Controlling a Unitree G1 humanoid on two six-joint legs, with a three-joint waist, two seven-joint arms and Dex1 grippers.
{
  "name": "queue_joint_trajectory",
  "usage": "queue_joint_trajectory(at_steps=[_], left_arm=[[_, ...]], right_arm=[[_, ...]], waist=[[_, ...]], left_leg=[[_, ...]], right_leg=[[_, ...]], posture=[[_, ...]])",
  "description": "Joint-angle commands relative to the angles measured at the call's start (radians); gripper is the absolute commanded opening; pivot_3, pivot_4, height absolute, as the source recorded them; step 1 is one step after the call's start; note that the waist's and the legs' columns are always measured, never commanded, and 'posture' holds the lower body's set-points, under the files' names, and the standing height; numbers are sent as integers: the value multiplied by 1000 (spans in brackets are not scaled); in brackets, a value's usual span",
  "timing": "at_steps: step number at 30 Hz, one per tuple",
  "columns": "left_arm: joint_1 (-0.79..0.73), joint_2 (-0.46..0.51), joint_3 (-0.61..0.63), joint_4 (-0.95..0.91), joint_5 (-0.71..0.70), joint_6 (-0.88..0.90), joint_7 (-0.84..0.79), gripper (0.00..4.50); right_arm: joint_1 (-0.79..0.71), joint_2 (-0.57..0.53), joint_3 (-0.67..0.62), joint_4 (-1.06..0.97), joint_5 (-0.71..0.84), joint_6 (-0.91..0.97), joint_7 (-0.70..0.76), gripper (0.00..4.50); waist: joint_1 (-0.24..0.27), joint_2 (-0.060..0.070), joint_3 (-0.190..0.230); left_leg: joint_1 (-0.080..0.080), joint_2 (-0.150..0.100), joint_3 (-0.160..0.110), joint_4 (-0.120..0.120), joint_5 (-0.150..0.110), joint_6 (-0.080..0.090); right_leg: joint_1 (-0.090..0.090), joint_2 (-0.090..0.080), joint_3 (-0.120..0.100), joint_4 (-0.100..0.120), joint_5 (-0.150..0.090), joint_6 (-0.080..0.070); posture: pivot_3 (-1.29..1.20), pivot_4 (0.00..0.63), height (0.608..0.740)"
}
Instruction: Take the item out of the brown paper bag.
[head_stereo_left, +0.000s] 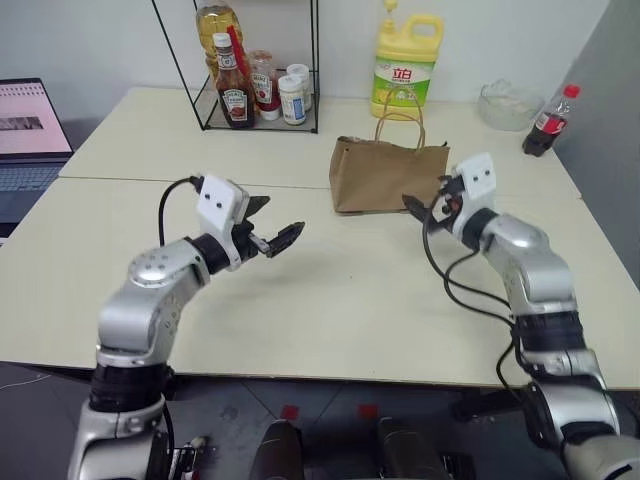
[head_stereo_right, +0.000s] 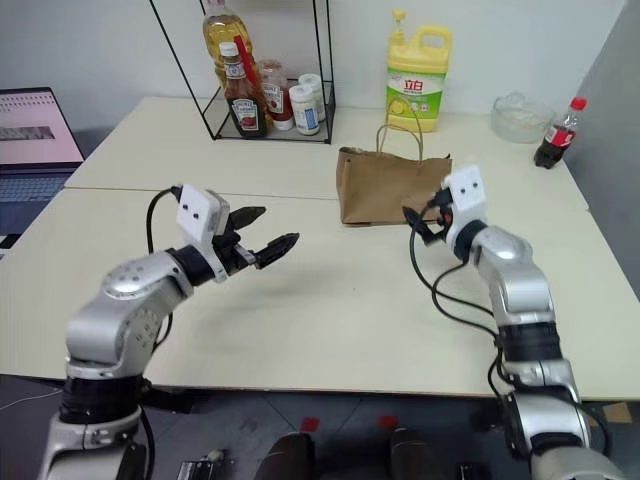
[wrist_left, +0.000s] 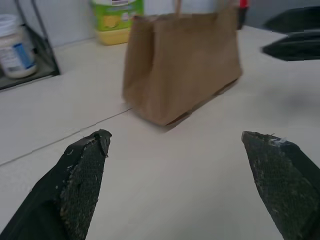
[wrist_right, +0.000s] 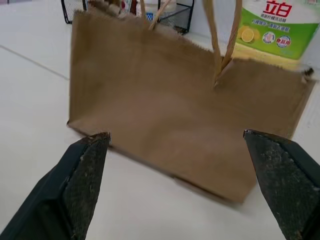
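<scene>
The brown paper bag (head_stereo_left: 385, 175) stands upright in the middle of the cream table, its cord handles (head_stereo_left: 400, 115) raised. The item is hidden; I cannot see into the bag. My right gripper (head_stereo_left: 428, 197) hovers open just at the bag's near right corner, pointing level at its broad side (wrist_right: 185, 105), apart from it. Further off to the left of the bag, my left gripper (head_stereo_left: 278, 222) is open and empty above the table, aimed toward the bag (wrist_left: 182, 65). The left wrist view also catches the right gripper's black fingers (wrist_left: 292, 37) beside the bag.
Behind the bag stands a yellow detergent jug (head_stereo_left: 405, 65). A black wire rack (head_stereo_left: 255, 90) with sauce bottles and oil is at the back left. A clear bowl (head_stereo_left: 508, 103) and a cola bottle (head_stereo_left: 548, 122) sit at the back right. A laptop (head_stereo_left: 30, 130) is far left.
</scene>
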Motion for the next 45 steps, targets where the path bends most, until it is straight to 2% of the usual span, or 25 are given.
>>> queue_joint_trajectory(at_steps=[1, 6, 12, 17, 29, 32, 38, 40, 45], left_arm=[[-91, 45, 19, 32, -34, -6, -68, 4471], [-144, 61, 16, 83, -20, -29, -78, 4471], [-127, 99, 32, 33, -49, 0, -92, 4471], [-117, 110, 51, 15, -57, 10, -75, 4471], [-53, 116, 99, -71, -71, 48, -2, 4471], [-56, 117, 99, -70, -70, 49, 3, 4500], [-60, 119, 97, -68, -69, 46, 14, 4500], [-57, 118, 97, -68, -68, 43, 16, 4500], [-61, 115, 94, -61, -64, 36, 18, 4500]], right_arm=[[-193, 20, -31, 224, 9, -117, 24, 4500], [-411, 38, -67, 575, -3, -256, 11, 4500], [-579, 75, -39, 861, -44, -378, 127, 4500], [-641, 112, -44, 959, -67, -418, 194, 4500], [-698, 166, -67, 1039, -105, -470, 88, 4500], [-700, 175, -58, 1045, -125, -471, 66, 3904], [-699, 180, -70, 1057, -148, -455, 8, 1760], [-700, 180, -72, 1058, -149, -455, 6, 1185], [-708, 176, -85, 1056, -143, -455, 11, 699]], waist=[[-4, 0, 0], [-9, 1, 0], [-16, 1, 1], [-18, 2, 1], [-18, 2, 1], [-18, 2, 1], [-18, 2, 1], [-19, 2, 1], [-19, 2, 1]], left_leg=[[0, 0, 0, 0, 0, 0], [0, 0, 0, -1, 0, 0], [-2, 0, 1, -2, 0, -1], [-2, 0, 1, -2, 1, -1], [-2, 0, 1, -1, 1, -1], [-2, 0, 1, -1, 1, -1], [-2, 0, 1, -1, 1, -1], [-2, 0, 1, -1, 1, -1], [-2, 0, 1, -1, 1, -1]], right_leg=[[0, 0, 0, 0, 0, 0], [0, 0, -1, -1, 0, 0], [-3, -1, 0, 0, 0, 0], [-4, -1, 0, 1, 0, 0], [-4, -1, 0, 2, 0, 0], [-4, -1, 0, 2, 0, 0], [-4, -1, 0, 2, 0, 0], [-4, -1, 0, 2, 0, 0], [-4, -1, 0, 2, 0, 0]], posture=[[0, 150, 740], [0, 150, 740], [0, 150, 740], [0, 150, 740], [0, 150, 740], [0, 150, 740], [0, 150, 740], [0, 150, 740], [0, 150, 740]])
